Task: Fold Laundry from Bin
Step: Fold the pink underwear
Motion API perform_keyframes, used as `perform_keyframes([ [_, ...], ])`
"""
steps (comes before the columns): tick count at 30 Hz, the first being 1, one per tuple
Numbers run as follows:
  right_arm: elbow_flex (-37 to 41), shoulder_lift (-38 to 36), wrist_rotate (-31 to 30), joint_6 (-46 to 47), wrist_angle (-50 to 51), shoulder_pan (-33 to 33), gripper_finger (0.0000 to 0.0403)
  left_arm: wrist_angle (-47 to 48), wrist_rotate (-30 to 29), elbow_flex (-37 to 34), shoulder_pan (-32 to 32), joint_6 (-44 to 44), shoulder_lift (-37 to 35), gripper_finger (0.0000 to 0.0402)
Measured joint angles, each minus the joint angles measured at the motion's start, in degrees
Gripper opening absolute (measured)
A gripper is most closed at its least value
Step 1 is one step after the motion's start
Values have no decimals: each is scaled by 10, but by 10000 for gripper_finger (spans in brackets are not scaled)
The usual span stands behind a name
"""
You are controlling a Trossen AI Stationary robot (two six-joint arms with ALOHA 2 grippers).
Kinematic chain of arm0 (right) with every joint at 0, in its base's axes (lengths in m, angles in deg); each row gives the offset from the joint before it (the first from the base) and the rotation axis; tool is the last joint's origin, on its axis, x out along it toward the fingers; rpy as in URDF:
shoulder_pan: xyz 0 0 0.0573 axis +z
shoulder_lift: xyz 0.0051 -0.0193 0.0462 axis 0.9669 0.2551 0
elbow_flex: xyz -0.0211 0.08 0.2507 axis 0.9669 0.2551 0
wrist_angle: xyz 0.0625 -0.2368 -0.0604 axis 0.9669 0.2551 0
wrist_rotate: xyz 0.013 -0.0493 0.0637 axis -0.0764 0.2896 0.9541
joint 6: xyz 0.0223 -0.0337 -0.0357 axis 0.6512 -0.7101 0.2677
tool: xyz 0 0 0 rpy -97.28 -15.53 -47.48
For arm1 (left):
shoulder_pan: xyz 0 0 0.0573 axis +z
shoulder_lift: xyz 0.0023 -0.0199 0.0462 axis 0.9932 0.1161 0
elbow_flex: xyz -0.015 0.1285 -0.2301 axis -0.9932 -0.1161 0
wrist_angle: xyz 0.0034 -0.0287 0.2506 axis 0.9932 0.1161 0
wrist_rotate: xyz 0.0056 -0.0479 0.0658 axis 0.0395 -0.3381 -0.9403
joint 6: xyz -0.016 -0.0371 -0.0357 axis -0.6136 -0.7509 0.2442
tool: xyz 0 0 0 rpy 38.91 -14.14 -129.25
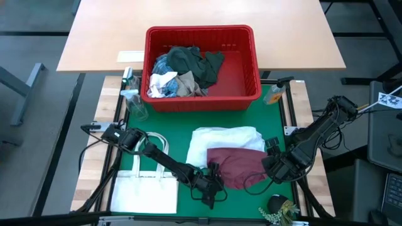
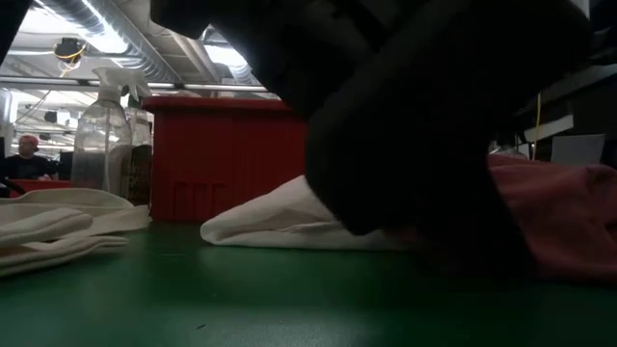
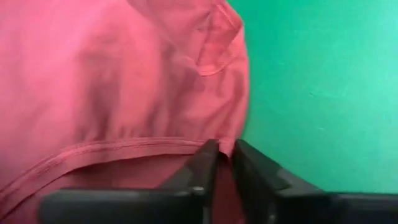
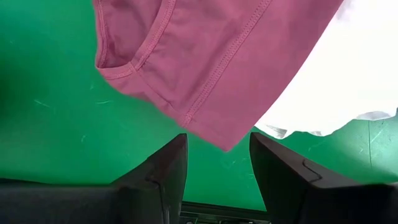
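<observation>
A maroon garment (image 1: 235,164) lies on the green mat, partly on top of a white garment (image 1: 220,141). My left gripper (image 1: 212,183) is at the maroon garment's near left edge, closing on the cloth. My right gripper (image 1: 271,164) hangs open, pointing down, just off the garment's right edge; in the right wrist view a maroon corner (image 4: 217,140) lies just ahead of its fingers, untouched. The red bin (image 1: 201,100) stands at the mat's far side with dark green, white and beige laundry (image 1: 185,72) piled in its left half. My left gripper is closing on the maroon garment at its edge (image 3: 222,163), just past a stitched hem (image 3: 124,149), between its two nearly closed fingers. The fingers slant down from the table's left. The garment lies flat on the mat; one layer or several, I cannot tell.
A flat white tote bag (image 1: 144,188) with handles lies on the mat's left under the left arm. A clear spray bottle (image 1: 132,94) stands left of the bin, an orange object (image 1: 274,94) right of it. A small dark object with sprigs (image 1: 279,208) sits at the near right corner.
</observation>
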Motion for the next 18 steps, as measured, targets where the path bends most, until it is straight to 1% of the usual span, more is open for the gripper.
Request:
perform_keyframes([
  [2,0,0,0,0,1,0,175,-1,0,0,-1,-15,0,17],
  [3,0,0,3,0,1,0,175,0,3,2,-2,-25,0,9],
  [8,-8,0,51,0,4,0,175,5,31,35,-2,-69,0,5],
  [11,-25,0,60,4,5,0,175,24,60,75,-2,-74,0,3],
  [14,-50,0,60,4,4,0,175,64,71,123,-1,-75,-1,3],
  [18,-90,0,60,5,-2,0,175,153,71,198,4,-72,-2,2],
])
